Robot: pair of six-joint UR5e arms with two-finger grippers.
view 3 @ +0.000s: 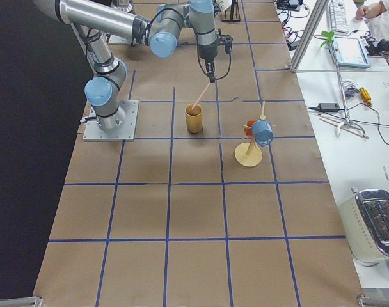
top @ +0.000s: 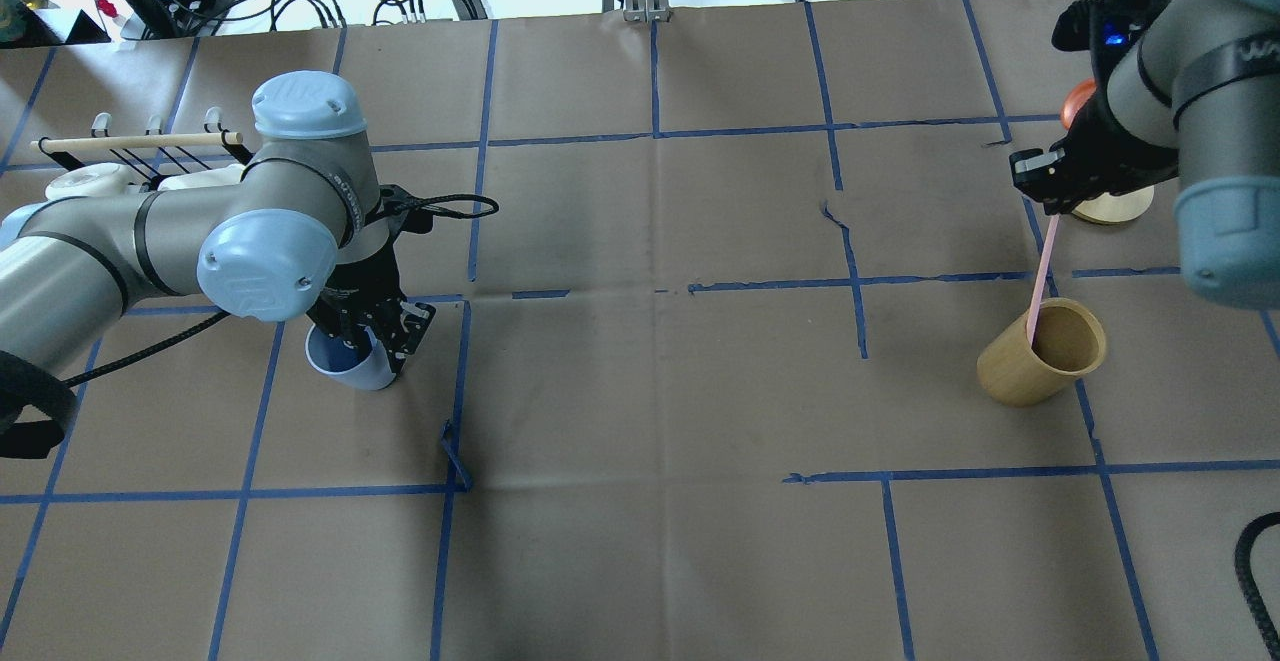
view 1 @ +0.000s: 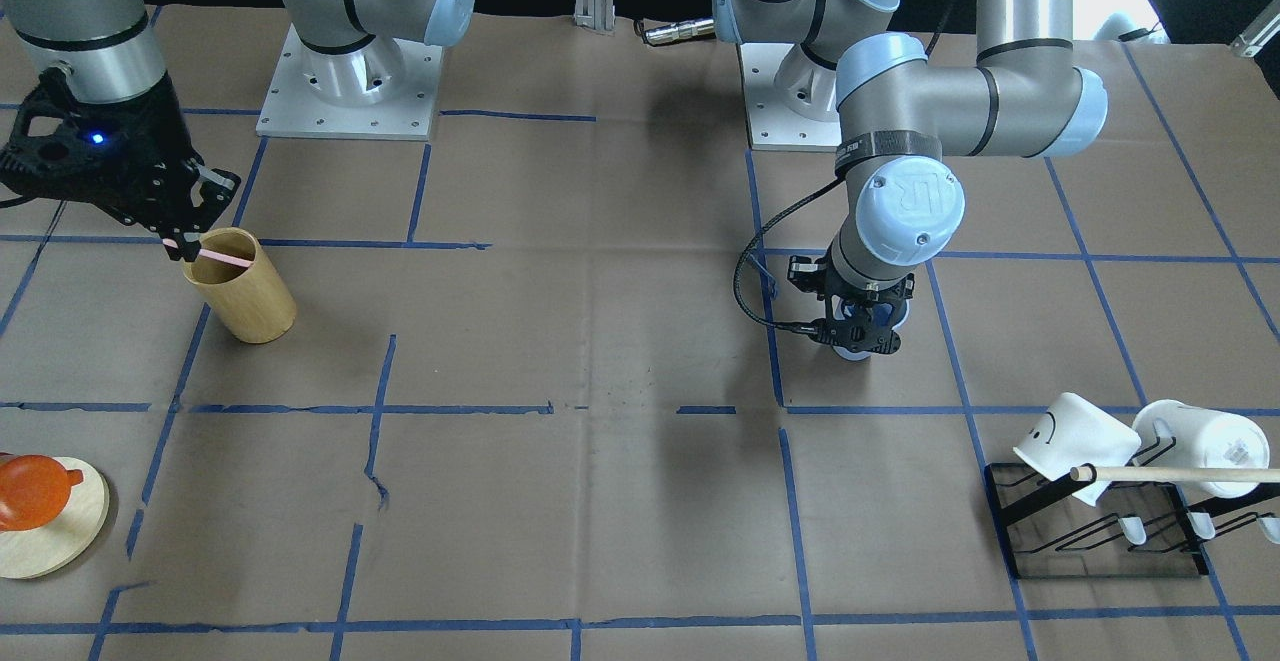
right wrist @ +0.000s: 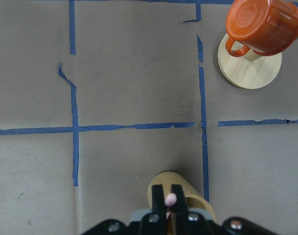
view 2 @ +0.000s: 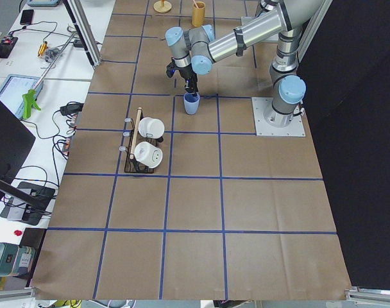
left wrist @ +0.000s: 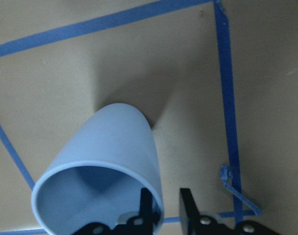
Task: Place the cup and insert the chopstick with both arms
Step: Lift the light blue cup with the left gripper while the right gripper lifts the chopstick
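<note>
The light blue cup [top: 350,369] stands upright on the table at the left, its base at the paper; it also shows in the left wrist view [left wrist: 114,152]. My left gripper [top: 378,336] is closing on the cup's rim, one finger inside and one outside. My right gripper [top: 1045,189] is shut on the top of the pink chopstick [top: 1042,276]. The stick slants down, its lower end inside the tan bamboo cylinder [top: 1040,356]. In the front-facing view the chopstick [view 1: 225,258] crosses the cylinder's mouth [view 1: 240,291].
A black rack [view 1: 1100,531] with two white mugs [view 1: 1075,431] and a long wooden rod [view 1: 1180,474] stands near my left arm. A round wooden stand [right wrist: 249,68] with an orange mug [right wrist: 261,24] is beyond the cylinder. Both arm bases [view 1: 350,81] sit at the table's robot side.
</note>
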